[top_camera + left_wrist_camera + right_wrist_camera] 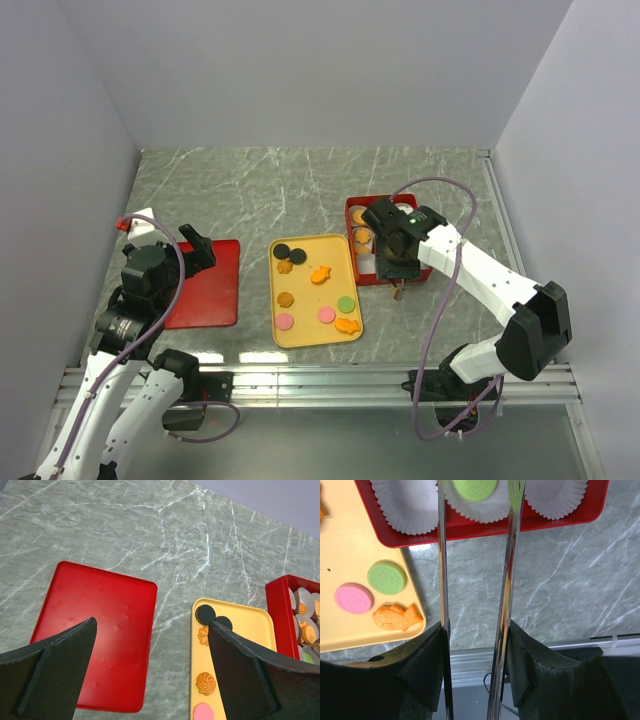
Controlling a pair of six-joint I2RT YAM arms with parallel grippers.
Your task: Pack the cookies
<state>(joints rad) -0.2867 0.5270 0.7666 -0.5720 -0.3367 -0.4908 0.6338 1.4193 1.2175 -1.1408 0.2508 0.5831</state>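
A robotics lab bench, closed in as a test cell.
Plain pale-grey panel walls (320,70) box in a grey-green marble-patterned table (300,190) on three sides. A bare extruded aluminium rail (320,385) runs along its near edge. Two white-and-black jointed robot arms, the left (92,392) and the right (480,275), are mounted there, with loose purple-grey cables (436,181) looping over them.

I get bright, even light from overhead in every view, with only soft shadows on the table (300,190). The tongs (509,555) streak with glare, the rail (320,378) shines white, and the lid (95,630) shows a mild sheen. Cookies (387,577) look sharp.
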